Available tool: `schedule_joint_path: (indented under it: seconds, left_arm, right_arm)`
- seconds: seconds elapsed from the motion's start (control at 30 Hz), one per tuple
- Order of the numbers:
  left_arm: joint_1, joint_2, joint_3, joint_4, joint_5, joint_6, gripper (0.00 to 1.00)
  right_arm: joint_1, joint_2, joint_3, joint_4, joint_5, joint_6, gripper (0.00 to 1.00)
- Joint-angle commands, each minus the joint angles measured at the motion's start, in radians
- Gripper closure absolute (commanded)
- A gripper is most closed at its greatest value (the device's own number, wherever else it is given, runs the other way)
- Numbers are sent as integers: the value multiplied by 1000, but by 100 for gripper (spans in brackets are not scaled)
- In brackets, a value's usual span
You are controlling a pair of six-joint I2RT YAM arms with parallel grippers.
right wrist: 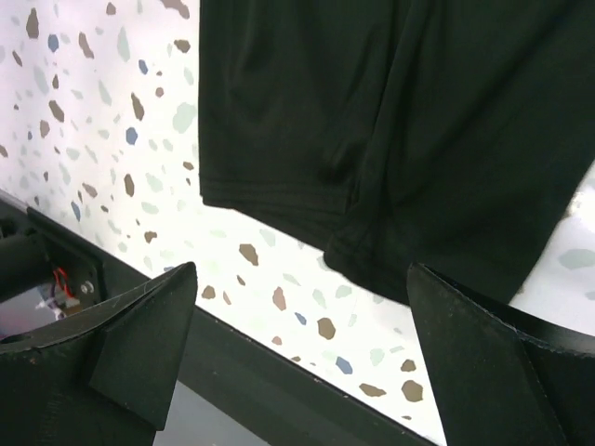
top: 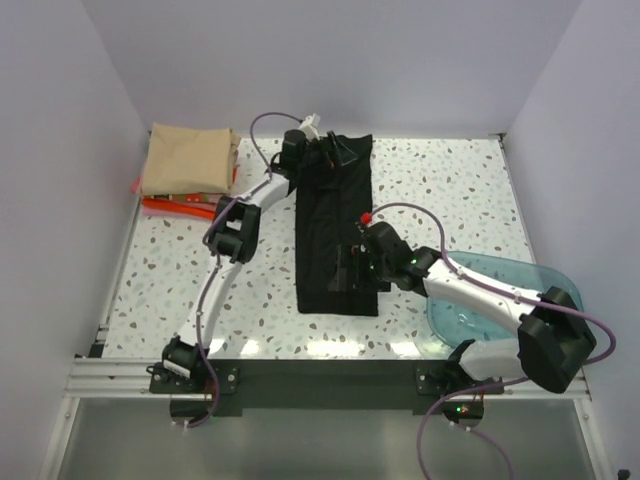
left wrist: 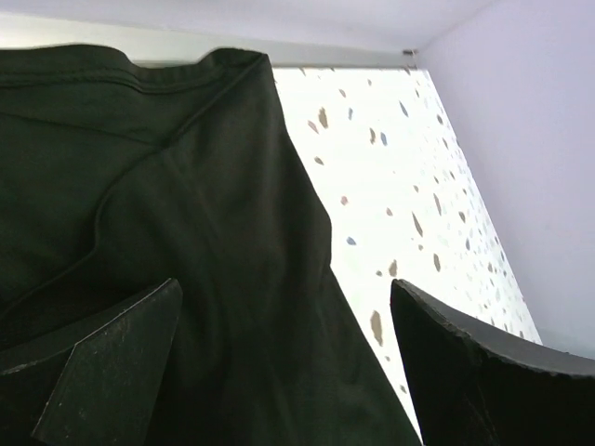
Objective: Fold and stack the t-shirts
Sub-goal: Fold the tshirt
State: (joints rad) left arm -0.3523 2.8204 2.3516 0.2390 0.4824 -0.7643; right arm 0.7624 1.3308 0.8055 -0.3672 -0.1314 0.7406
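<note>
Centre of the top view, on the speckled desk [top: 450, 190]: the black t-shirt [top: 330, 215], narrowed to a long strip, long axis running from the upper middle of the frame down toward the lower middle. One pincer at each end of it.

Up at the far end, over the collar: the left pincer [top: 330, 152], spread wide, nothing held. Same pincer [left wrist: 288, 334] from its wrist view: dark cloth and a collar seam filling the left and centre, bare desk on the right, one finger over cloth, the other over desk.

Down at the near end: the right pincer [top: 352, 272], likewise spread wide and empty. From its wrist view [right wrist: 297, 325]: hem edge crossing the frame just ahead of the fingertips, pale desk showing below it.

So: strip lying lengthwise between the two, each arm nearer its own end, left for collar, right for hem. Probably an end-to-end fold coming up, judging by that setup; hem to collar or the reverse, cannot tell.

Left arm stretched long up the frame, bent toward the centre at the elbow. Right arm reaching in from the lower right, low across the teal bowl [top: 500, 275].

Upper left corner of the top view: tan-beige t-shirt [top: 190, 158], folded, resting on the red-orange t-shirt [top: 170, 207], well apart from the black one.
</note>
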Motion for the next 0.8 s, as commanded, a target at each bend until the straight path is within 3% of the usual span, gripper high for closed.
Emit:
schedule_joint_path:
  seconds: [0.0, 0.1, 0.27, 0.37, 0.5, 0.53, 0.57, 0.6, 0.67, 0.7, 0.77]
  left_arm:
    - [-43, -65, -40, -81, 15, 42, 0]
    - [-28, -154, 23, -153, -11, 51, 0]
    - [-27, -464, -94, -168, -53, 88, 0]
    - [-28, -605, -142, -307, -45, 124, 0]
    - [-62, -896, -453, -471, -228, 200, 0]
    - [-92, -964, -655, -446, -267, 210, 0]
    - [-109, -1093, -757, -437, -309, 209, 0]
    - [-128, -1154, -945, -429, -374, 201, 0]
    - [-171, -1316, -1119, -425, -422, 130, 0]
    - [-183, -1364, -1282, -415, -436, 103, 0]
    - [-211, -1490, -1423, -397, -444, 34, 0]
  right_arm:
    - [5, -44, 23, -44, 96, -21, 1]
    - [3, -47, 44, -108, 128, -64, 1]
    - [3, -59, 83, -240, 203, -106, 1]
    - [3, -88, 49, -257, 193, -98, 1]
    - [3, -114, 11, -277, 208, -90, 1]
    - [3, -120, 3, -277, 207, -90, 1]
    - [3, -127, -8, -265, 194, -93, 1]
    - [3, -128, -14, -262, 182, -101, 1]
    - [3, -130, -35, -247, 168, -99, 1]
    - [3, -128, -40, -242, 161, -104, 1]
    - [3, -125, -58, -216, 147, -104, 1]
